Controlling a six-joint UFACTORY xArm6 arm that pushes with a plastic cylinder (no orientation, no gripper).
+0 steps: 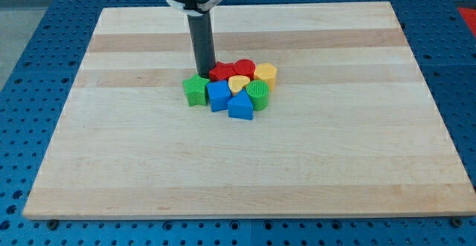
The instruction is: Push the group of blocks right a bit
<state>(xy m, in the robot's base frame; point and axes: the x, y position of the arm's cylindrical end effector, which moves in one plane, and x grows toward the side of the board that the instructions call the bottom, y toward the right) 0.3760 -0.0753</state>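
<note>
The dark rod is coming straight down from the top of the view, and my tip (202,74) is resting on the wooden surface (335,157). There are no fingers on this arm at all, so nothing is being squeezed or let go; the rod is only there to push.

The blocks are all huddling together in one little bunch, just to the right of my tip and a bit nearer the view's bottom. The green star block (195,90) is sitting just below my tip, nearly touching it. The red star block (222,72) is sitting just beside my tip on its right. I cannot tell if the rod is really pressing on either one. Past those, the red round block (244,68) and the yellow block (265,75) are sitting farther right. The yellow heart block (238,83) is sitting in the middle of the bunch. The blue square block (218,95), the blue pointy block (240,105) and the green round block (258,95) are lining the bottom side.

I think the push to the right is only just starting. Here is what could go wrong: my tip is sitting at the top left corner of the bunch, not at the middle of its left side. A push from there might slide the red blocks along and leave the green star and blue ones behind, so the bunch would be breaking apart.
</note>
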